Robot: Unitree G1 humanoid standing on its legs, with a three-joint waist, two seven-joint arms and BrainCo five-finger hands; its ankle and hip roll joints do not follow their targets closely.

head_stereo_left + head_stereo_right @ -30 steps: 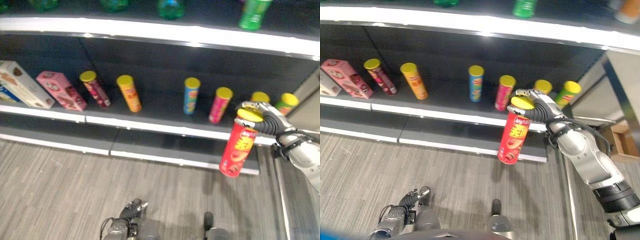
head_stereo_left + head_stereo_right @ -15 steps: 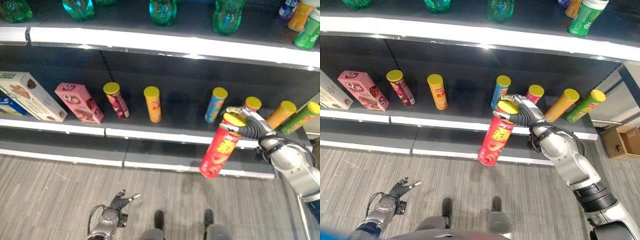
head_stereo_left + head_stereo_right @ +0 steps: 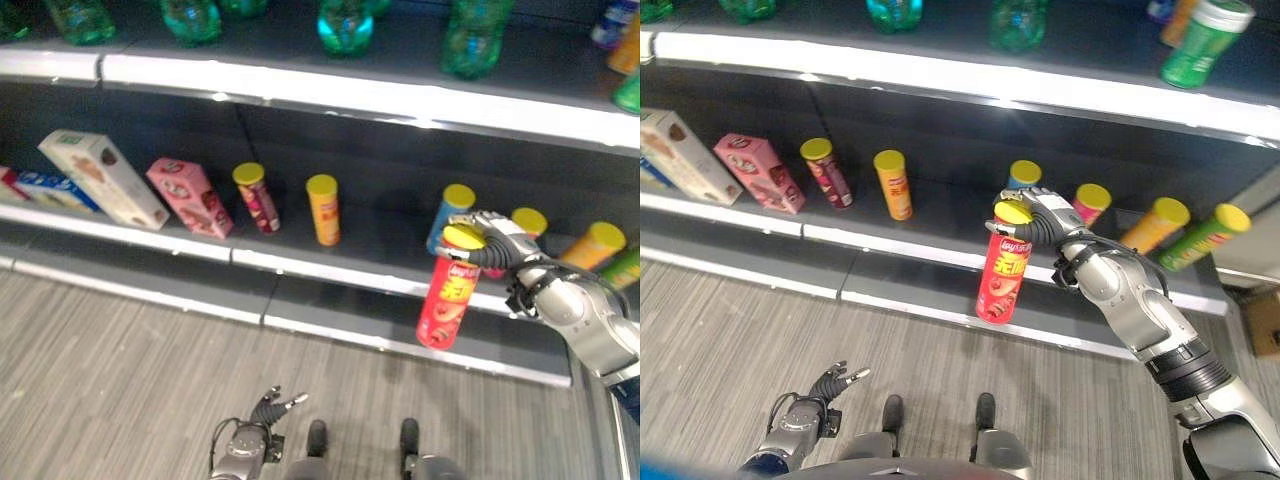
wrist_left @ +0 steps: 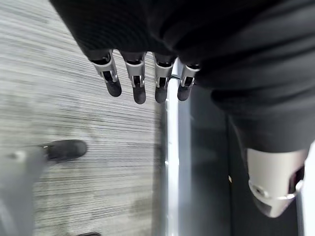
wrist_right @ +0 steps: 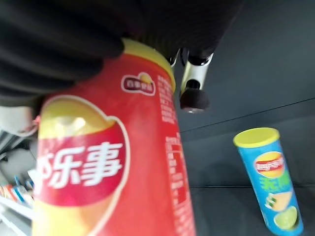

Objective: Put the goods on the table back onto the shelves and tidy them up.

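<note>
My right hand [image 3: 1048, 217] is shut on the top of a red chip can with a yellow lid [image 3: 1002, 268], which hangs upright in front of the middle shelf [image 3: 890, 245]; the same red can [image 5: 113, 167] shows close up in the right wrist view. Just behind it on the shelf stands a blue chip can [image 5: 269, 182], and a pink can [image 3: 1091, 201] stands to its right. My left hand [image 3: 825, 385] hangs low near the floor with its fingers [image 4: 139, 83] straight and nothing in it.
Further left on the shelf stand an orange can [image 3: 892, 183], a dark red can [image 3: 826, 171], a pink box [image 3: 758, 172] and a cream box [image 3: 678, 155]. An orange can [image 3: 1154, 224] and a green can [image 3: 1205, 236] lean at the right. Green bottles [image 3: 894, 10] line the upper shelf.
The camera has shifted, so the shelf sits differently in view. The red can hangs more upright than before, still in my right hand near the blue can.
</note>
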